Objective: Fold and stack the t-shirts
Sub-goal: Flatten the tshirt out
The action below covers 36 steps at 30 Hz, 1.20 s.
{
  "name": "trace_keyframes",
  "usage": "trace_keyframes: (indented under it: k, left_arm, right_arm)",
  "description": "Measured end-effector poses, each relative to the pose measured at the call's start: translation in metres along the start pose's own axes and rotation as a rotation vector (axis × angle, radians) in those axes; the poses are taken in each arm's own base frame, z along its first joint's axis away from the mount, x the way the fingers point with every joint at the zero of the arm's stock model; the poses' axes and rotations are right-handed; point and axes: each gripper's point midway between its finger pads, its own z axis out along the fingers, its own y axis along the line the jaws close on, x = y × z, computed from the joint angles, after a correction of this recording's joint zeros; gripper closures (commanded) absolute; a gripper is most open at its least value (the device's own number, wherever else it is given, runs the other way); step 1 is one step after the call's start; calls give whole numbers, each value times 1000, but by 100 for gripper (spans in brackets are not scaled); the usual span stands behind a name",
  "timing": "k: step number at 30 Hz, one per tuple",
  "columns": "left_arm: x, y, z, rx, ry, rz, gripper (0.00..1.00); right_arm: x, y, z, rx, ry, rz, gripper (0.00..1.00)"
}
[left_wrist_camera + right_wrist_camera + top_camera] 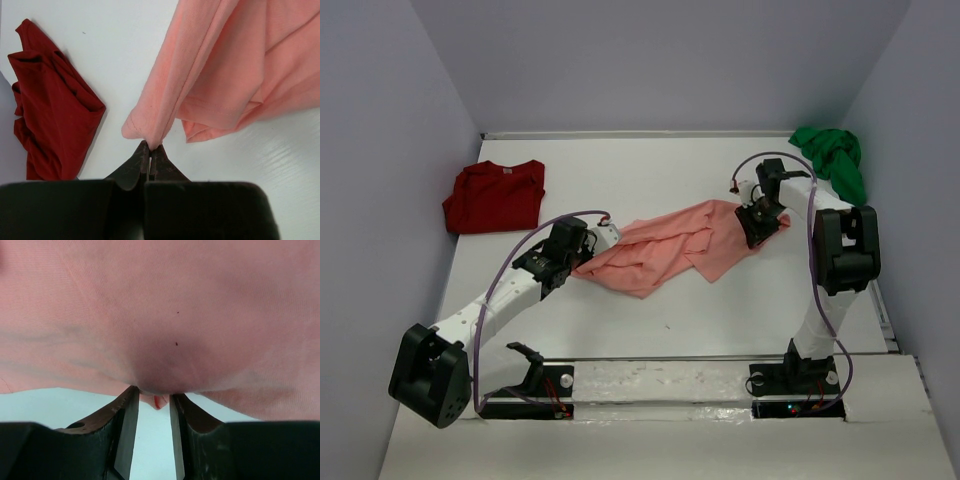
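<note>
**Pink shirt stretched between both arms**

The salmon-pink t-shirt point(660, 245) lies mid-way across the table point(650, 170), one corner clamped in the left gripper point(149, 149). The right gripper point(152, 392) has its jaws partly apart against bunched cloth — grip unclear. The dark red t-shirt point(495, 197) and the green t-shirt point(832, 158) lie well apart from it, at the far corners.

The white-tubed left arm point(490, 308) and right arm point(813, 322) carry bulky black joint housings point(847, 250) on black bases point(798, 382) at six o'clock. A thin lilac cable point(570, 214) loops beside each. Black wedge-shaped fingers point(122, 435) tip the left hand point(149, 149) and right hand point(152, 402).
</note>
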Motion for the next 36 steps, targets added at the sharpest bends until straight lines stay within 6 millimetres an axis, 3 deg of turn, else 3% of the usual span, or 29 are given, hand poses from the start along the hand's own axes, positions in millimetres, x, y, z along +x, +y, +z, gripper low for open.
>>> trace_keyframes:
  k: [7,10,13,17,29,32,36]
  left_arm:
    - [1,-1,0,6,3,1,100]
    - [1,-1,0,6,3,0,100]
    - [1,-2,0,7,3,0,100]
    - [1,-2,0,8,2,0,100]
    - [1,-2,0,9,3,-4,100]
    - [1,-1,-1,6,0,-7,100]
    - [-2,5,-6,-21,-15,-14,100]
  right_arm:
    - [-6,-2,-4,6,-14,-3,63]
    - [-8,-2,-5,8,-20,-4,68]
    - [-9,-3,-5,9,-21,-5,85]
    - [-8,-3,-5,11,-21,-3,100]
    - [-8,-6,-7,29,-19,-2,100]
    - [-13,-8,-20,62,-48,-3,100]
    - [-29,-18,-57,158,-146,-5,100]
